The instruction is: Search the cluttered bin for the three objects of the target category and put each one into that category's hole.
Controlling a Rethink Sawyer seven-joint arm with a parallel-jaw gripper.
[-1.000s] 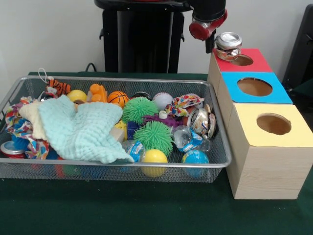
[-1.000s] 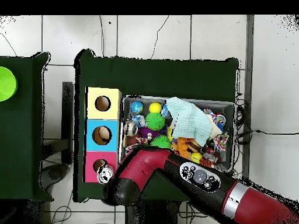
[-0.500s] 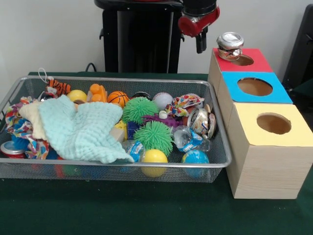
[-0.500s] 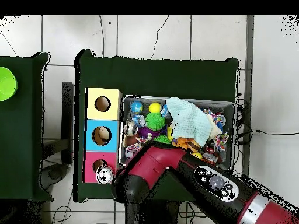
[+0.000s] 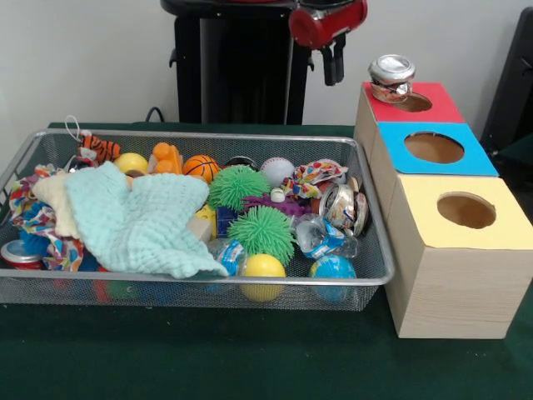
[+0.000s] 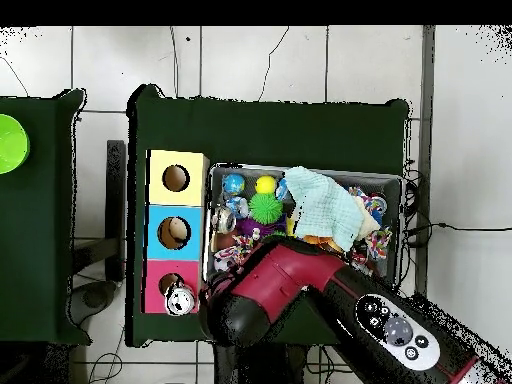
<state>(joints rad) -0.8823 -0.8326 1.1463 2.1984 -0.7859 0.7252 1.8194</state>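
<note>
The wire-mesh bin (image 5: 200, 134) holds a jumble of toys and also shows in the overhead view (image 6: 300, 169). One silver can (image 5: 391, 77) sits tilted on the back rim of the red-topped box's hole (image 5: 413, 103), not inside it; it also shows in the overhead view (image 6: 179, 298). A second can (image 5: 341, 205) lies at the bin's right end. A red can (image 5: 18, 254) lies at the bin's left front corner. My gripper (image 5: 331, 63) hangs closed and empty, high up, left of the red-topped box (image 5: 437, 102). In the overhead view my arm hides it.
A blue-topped box (image 5: 433, 148) and a yellow-topped box (image 5: 466, 212) stand in a row in front of the red one. A pale green cloth (image 5: 137, 218) covers the bin's left middle. Spiky green balls (image 5: 260, 233), other balls and a clear bottle (image 5: 321, 236) lie around the cans.
My gripper has moved up and to the left in the front view, away from the can. The can stays perched on the rim of the red-topped box's hole.
</note>
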